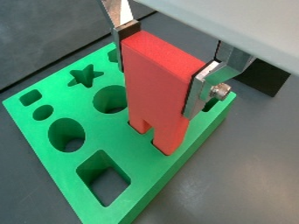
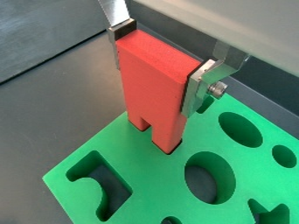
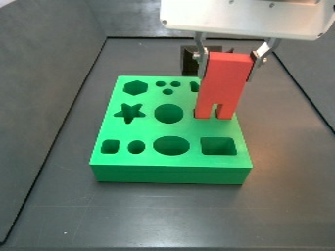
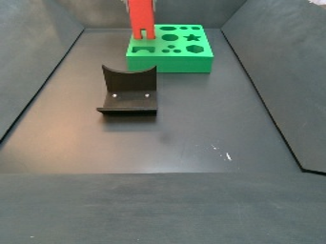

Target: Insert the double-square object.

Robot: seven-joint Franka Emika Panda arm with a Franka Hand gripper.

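The double-square object point(image 1: 158, 92) is a tall red block, upright, solid end up, its two prongs pointing down. My gripper point(image 1: 163, 66) is shut on its upper end, one finger point(image 1: 121, 37) on each side. The prong tips touch or enter the green board point(image 1: 93, 188) near its edge; I cannot tell how deep. It shows the same in a wrist view point(image 2: 158, 87) over the board point(image 2: 140, 179). In a side view the red block point(image 3: 222, 83) stands at the board's right rear point(image 3: 170, 167), gripper point(image 3: 229, 54) above. In a side view the block point(image 4: 141, 21) rises from the board point(image 4: 178, 59).
The green board has cut-outs: a star point(image 3: 128, 113), circles point(image 3: 167, 114), an oval point(image 3: 171, 146), a rectangle point(image 3: 218, 147). The fixture point(image 4: 129, 92) stands on the dark floor in front of the board. A dark block point(image 1: 263, 79) lies behind the board.
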